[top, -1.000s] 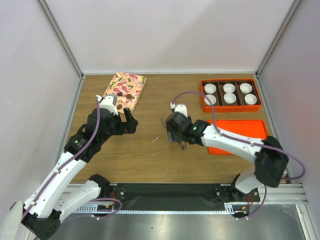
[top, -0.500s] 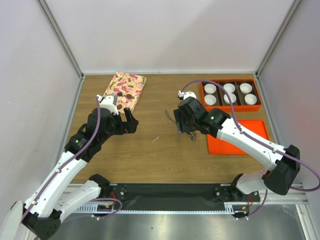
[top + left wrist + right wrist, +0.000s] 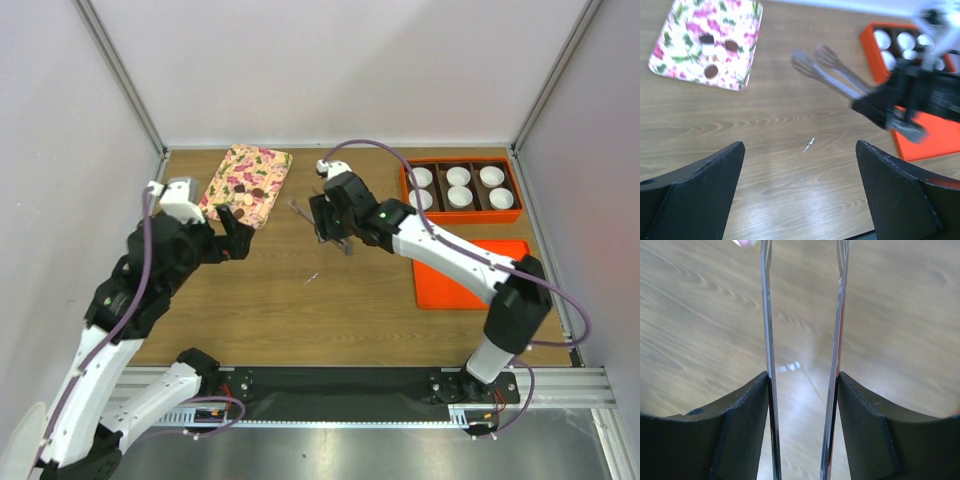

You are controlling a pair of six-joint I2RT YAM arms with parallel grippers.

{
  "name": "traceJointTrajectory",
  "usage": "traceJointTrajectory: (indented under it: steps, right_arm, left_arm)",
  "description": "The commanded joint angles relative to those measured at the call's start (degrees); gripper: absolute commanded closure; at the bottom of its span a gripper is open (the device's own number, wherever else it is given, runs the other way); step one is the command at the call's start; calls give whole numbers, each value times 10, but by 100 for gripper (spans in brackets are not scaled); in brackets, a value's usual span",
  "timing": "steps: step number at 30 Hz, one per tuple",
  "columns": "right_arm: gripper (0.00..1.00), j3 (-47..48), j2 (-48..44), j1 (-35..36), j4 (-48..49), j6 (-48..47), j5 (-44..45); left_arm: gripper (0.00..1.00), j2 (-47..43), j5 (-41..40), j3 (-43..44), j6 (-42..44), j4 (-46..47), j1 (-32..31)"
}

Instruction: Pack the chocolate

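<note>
While looking over the counter [image 3: 300,320], found the chocolate [image 3: 711,71] lying on the floral tray [image 3: 740,30] at the far left, well apart from the orange box [image 3: 462,216]. Made out no dark lump in its white paper cups [image 3: 458,176].

Saw the right pincer [image 3: 802,377] partly closed on a pair of metal tongs [image 3: 825,70], one arm against each finger. Saw the spoon-shaped tips spread and pointing toward the tray, short of its edge. Saw the left pincer [image 3: 799,145] spread wide with nothing in it, hovering near the tray's near corner.

Judged the step in hand to be bringing the tongs to a lump. Thought it best to:
- carry the tips on over the tray's rim;
- lower them astride a single brown piece, clear of the paler ones beside it;
- squeeze only enough to close the tips without popping the piece out;
- lift straight up.

Thought it wise to hold the left arm out of the tongs' path, or to steady the tray with it against sliding.

Looked for brands, labels or lettering and made out none, only the pink-and-green flower print on the tray.
</note>
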Motion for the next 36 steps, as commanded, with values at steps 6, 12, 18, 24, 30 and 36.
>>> traceJointTrajectory:
  steps: [6, 12, 18, 24, 30, 36]
  right_arm:
    - [41, 147, 117, -1, 95, -69, -18]
    - [43, 197, 194, -3, 121, -100, -15]
    - [43, 242, 261, -3, 151, -143, -30]
    - [46, 293, 326, -14, 146, -157, -41]
    - [52, 323, 363, -16, 138, -172, -38]
    - [52, 324, 381, -12, 148, -175, -44]
  left_arm:
    - [0, -45, -34, 68, 38, -66, 5]
    - [0, -69, -31, 79, 51, -70, 5]
    - [0, -72, -33, 77, 58, -82, 5]
    - [0, -83, -47, 64, 68, -86, 5]
    - [0, -87, -57, 56, 72, -84, 6]
    - [0, -85, -54, 46, 73, -76, 5]
